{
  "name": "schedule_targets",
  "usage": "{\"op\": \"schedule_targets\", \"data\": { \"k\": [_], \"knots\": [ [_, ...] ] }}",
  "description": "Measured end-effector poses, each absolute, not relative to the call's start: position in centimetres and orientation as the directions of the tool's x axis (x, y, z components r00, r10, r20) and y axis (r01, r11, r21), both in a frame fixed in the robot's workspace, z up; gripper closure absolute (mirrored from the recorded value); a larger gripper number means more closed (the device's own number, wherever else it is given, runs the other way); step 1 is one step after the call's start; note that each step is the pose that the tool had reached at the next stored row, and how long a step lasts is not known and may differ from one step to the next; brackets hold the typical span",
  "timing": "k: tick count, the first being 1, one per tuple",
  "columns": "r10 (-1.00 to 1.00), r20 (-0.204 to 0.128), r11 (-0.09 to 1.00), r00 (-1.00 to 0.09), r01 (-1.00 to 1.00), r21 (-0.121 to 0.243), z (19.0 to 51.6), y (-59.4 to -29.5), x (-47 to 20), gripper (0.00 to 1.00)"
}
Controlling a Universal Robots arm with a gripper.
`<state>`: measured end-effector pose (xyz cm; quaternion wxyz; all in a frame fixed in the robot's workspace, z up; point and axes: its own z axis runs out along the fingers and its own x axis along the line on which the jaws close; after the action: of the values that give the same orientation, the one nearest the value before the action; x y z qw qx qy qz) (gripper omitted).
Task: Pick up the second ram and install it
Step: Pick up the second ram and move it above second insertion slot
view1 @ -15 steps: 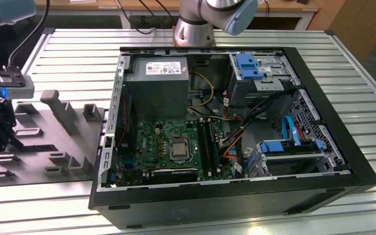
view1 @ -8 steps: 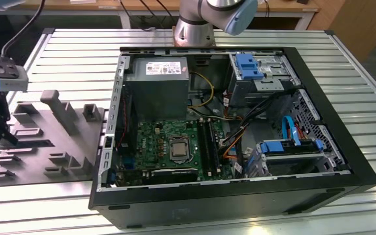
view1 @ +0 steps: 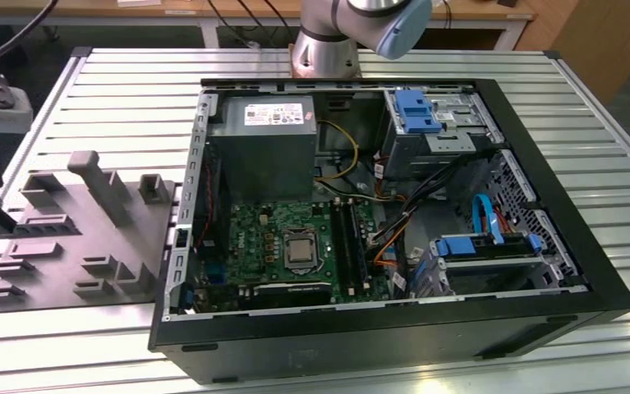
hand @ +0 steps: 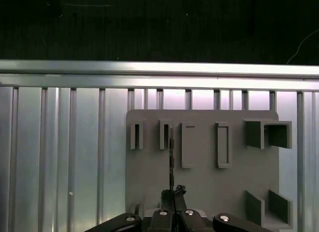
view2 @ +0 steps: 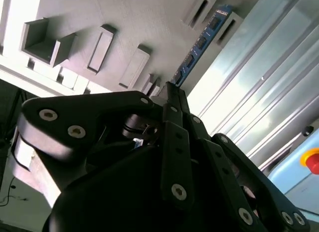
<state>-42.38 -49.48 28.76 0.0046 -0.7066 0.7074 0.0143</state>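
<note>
Second wrist view: black claw [view2: 169, 87] clenched on the second ram [view2: 199, 45]

In both wrist views the two black metal fingers of the claw come together on one end of the second ram, a long, thin, flat dark-blue memory stick, and they press it from both flat sides. The stick points straight away from the fingertips. In the second wrist view its blue side with small dark chips is visible. In the first wrist view it is seen from the edge, as a thin dark line.

The far end of the stick is at a row of narrow raised slots on the grey plastic holder plate [hand: 204, 187]. I cannot tell if the stick touches the plate or is apart from it. The plate lies on the silver ribbed aluminium table [hand: 60, 157].

In the exterior view this plate is at the exterior view's left, just beside the open black computer case [view1: 402, 349], which lies flat on the same table. Inside the case there are the green motherboard [view1: 276, 238], the grey power-supply box [view1: 262, 148] and the long black memory slots [view1: 350, 238]. The stick is well apart from these slots. The silver base of the robot arm [view1: 326, 45] stands behind the case.
</note>
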Motion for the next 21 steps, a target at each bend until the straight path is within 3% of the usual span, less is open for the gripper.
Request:
{"op": "schedule_targets", "data": {
  "k": [15, 21],
  "knots": [
    [-1.000, -0.030, 0.001, -0.001, -1.000, 0.014, 34.2, -49.5, -42.4, 0.89],
    [-1.000, -0.030, 0.001, -0.001, -1.000, 0.013, 34.8, -49.5, -42.4, 0.89]
  ]
}}
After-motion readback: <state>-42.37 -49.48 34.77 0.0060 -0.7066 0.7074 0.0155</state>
